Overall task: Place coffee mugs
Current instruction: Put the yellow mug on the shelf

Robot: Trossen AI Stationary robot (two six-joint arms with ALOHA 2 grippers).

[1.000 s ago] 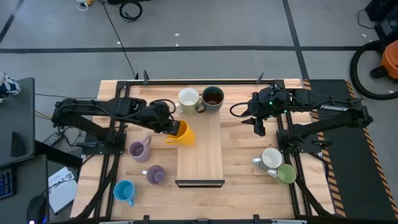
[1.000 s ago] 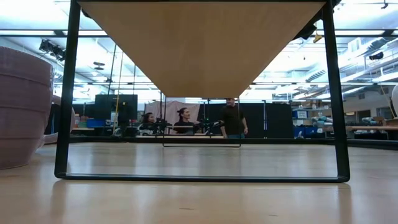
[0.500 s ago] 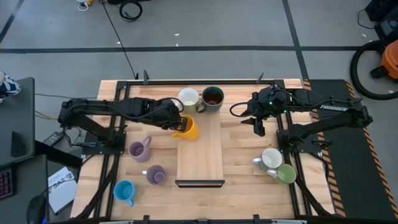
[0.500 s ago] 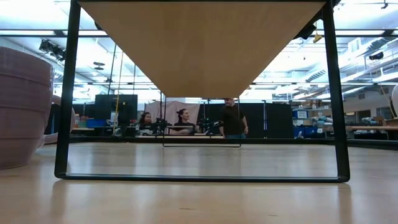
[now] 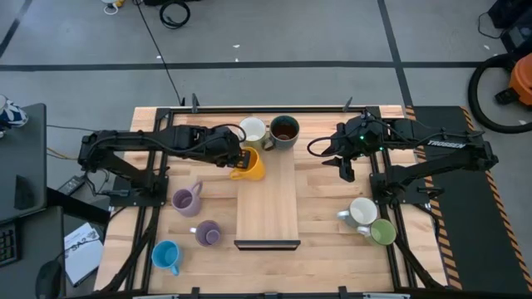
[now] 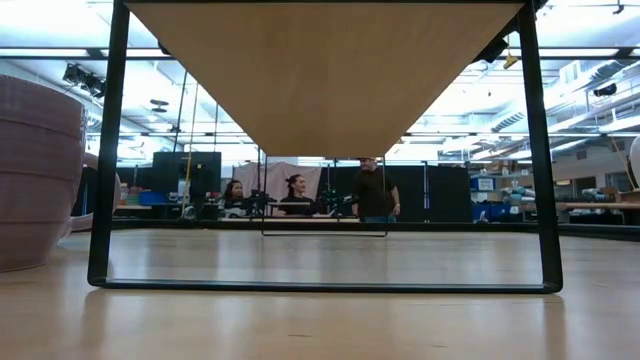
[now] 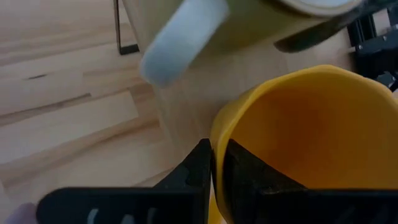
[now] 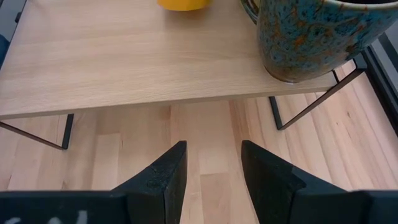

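Orange mug (image 5: 249, 164) on the near-left edge of the raised wooden shelf (image 5: 270, 208), just beside the white mug (image 5: 252, 130) and dark grey mug (image 5: 284, 130). Left gripper (image 5: 235, 158) pinches its rim. Release cleanly only once the base sits flat, then lift straight off. Right gripper (image 5: 345, 169) waits beside the shelf, fingers apart, holding nothing.

orange mug (image 5: 252, 165): upright, at 7 o'clock of the white mug (image 5: 252, 130)
dark mug (image 5: 284, 130): 3 o'clock of white
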